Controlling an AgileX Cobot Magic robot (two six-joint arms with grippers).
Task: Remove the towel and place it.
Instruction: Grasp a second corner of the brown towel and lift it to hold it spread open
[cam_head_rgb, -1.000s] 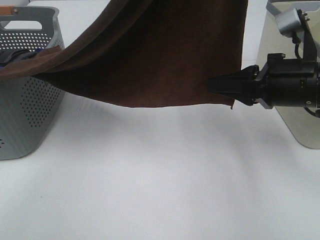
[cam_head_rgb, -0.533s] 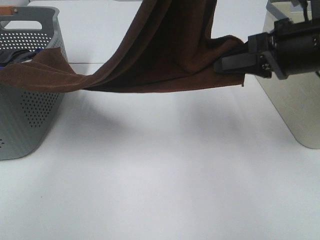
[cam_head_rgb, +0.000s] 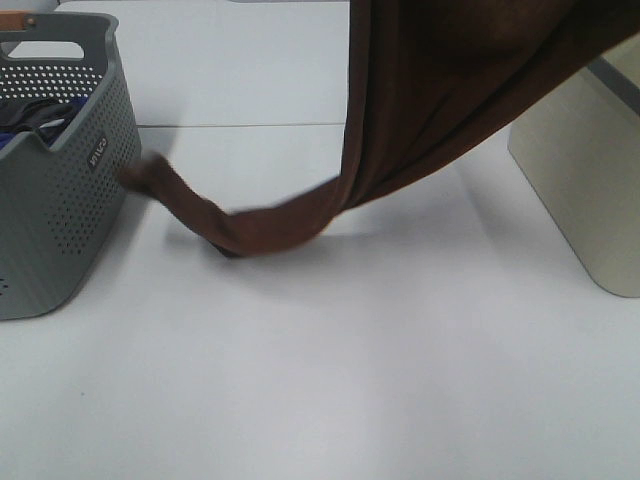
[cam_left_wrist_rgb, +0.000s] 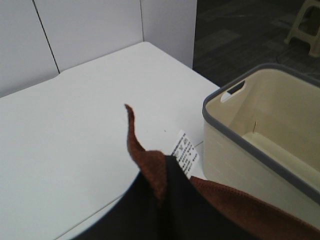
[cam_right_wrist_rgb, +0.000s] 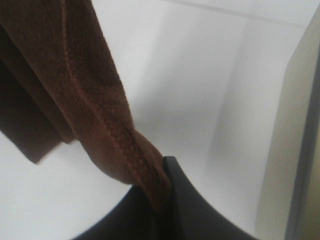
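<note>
The dark brown towel (cam_head_rgb: 450, 100) hangs from above the top edge of the exterior view. Its tail sags onto the white table (cam_head_rgb: 330, 370), and the tail's end (cam_head_rgb: 150, 177) lies just outside the grey basket (cam_head_rgb: 80, 200). Neither gripper shows in the exterior view. In the left wrist view my left gripper (cam_left_wrist_rgb: 162, 187) is shut on a towel corner (cam_left_wrist_rgb: 150, 167) beside its white tag (cam_left_wrist_rgb: 185, 150). In the right wrist view my right gripper (cam_right_wrist_rgb: 162, 200) is shut on a hemmed towel edge (cam_right_wrist_rgb: 85, 85), high over the table.
The grey perforated basket at the left holds dark blue and black laundry (cam_head_rgb: 35, 118). A beige bin (cam_head_rgb: 590, 200) stands at the right, seen empty in the left wrist view (cam_left_wrist_rgb: 260, 145). It also shows in the right wrist view (cam_right_wrist_rgb: 300, 150).
The towel's left end has slid out of the grey basket onto the table. My right gripper rose out of the exterior view with its corner, and the towel now hangs much higher.
</note>
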